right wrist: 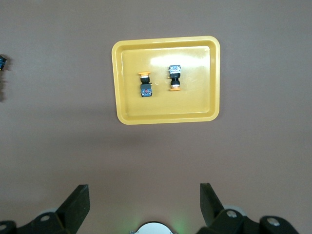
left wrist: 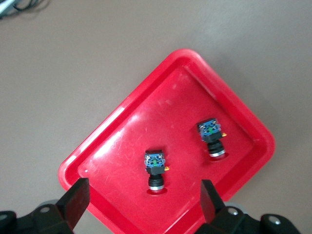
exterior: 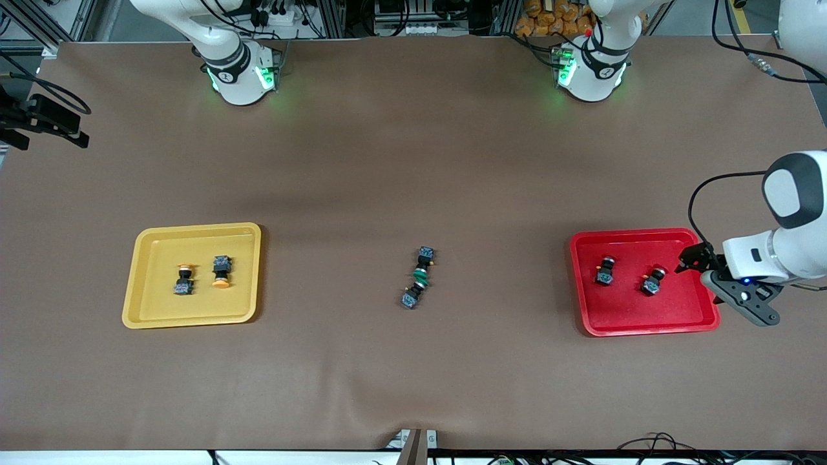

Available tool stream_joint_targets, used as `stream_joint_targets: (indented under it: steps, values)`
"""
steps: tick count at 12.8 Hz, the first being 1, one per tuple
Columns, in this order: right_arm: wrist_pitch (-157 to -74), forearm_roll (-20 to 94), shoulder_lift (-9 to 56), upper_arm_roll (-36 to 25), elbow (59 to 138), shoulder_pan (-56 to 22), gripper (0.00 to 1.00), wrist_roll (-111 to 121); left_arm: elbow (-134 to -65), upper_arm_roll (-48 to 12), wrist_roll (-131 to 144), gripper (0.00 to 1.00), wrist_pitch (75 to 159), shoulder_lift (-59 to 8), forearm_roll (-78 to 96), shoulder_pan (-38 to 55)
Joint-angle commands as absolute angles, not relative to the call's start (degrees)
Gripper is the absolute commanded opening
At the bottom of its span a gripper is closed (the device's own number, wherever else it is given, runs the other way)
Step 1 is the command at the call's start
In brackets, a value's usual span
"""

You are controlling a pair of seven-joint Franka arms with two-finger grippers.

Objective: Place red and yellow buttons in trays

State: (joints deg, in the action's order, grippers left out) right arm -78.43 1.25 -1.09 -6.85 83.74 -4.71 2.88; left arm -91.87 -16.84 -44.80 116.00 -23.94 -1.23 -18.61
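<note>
Yellow tray (exterior: 137, 271): set toward the right arm's end of the table; two yellow-capped buttons (exterior: 185, 279) lie in it side by side.
Red tray (exterior: 581, 284): set toward the left arm's end; two red-capped buttons (exterior: 605, 270) lie in it, apart.
Green-capped switches (exterior: 418, 277): left on the brown mat (exterior: 413, 161) between the trays, touching end to end.
Left gripper (left wrist: 141, 200): held over the red tray's edge, fingers spread, nothing gripped.
Right gripper (right wrist: 141, 200): held high over the mat beside the yellow tray, fingers spread, empty.

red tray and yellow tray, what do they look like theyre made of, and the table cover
Red tray: looks like moulded plastic, glossy, with bright glare streaks and rounded rims.
Yellow tray: probably the same plastic, smooth, with a softer sheen on its floor.
Table cover: matte brown sheet, perhaps paper or thin fabric; faint ripples, no reflections.
</note>
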Motion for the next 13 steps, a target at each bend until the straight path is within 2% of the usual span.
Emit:
stream_joint_targets:
  steps: [1,4,7,9,11,13]
  values:
    - [-78.0,0.7,-1.2,-6.3,83.8,-4.4,1.0,2.7,-91.8,-17.0,-41.5,1.0,110.7,-19.8,-2.4,-16.9]
    - [-78.0,0.6,-1.1,-6.4,83.7,-4.9,1.0,2.5,-91.3,-10.4,-34.3,1.0,104.4,-14.8,-2.5,-7.2]
    - [-78.0,0.6,-1.2,-6.5,83.8,-5.2,1.0,2.4,-91.1,-9.8,-23.6,1.0,95.7,-8.7,-2.5,-3.7]
    - [-78.0,0.6,-1.1,-6.5,83.7,-5.2,1.0,2.4,-91.1,-7.2,-16.6,1.0,89.8,-4.5,-2.5,-0.5]
    - [-78.0,0.6,-1.1,-6.5,83.6,-5.1,1.0,2.4,-90.9,-3.8,-13.9,1.0,85.9,-1.7,-2.5,2.7]
    - [-78.0,0.6,-1.0,-6.5,83.7,-5.0,1.0,2.4,-88.6,-3.2,-10.1,1.0,82.2,-0.4,-2.5,3.3]
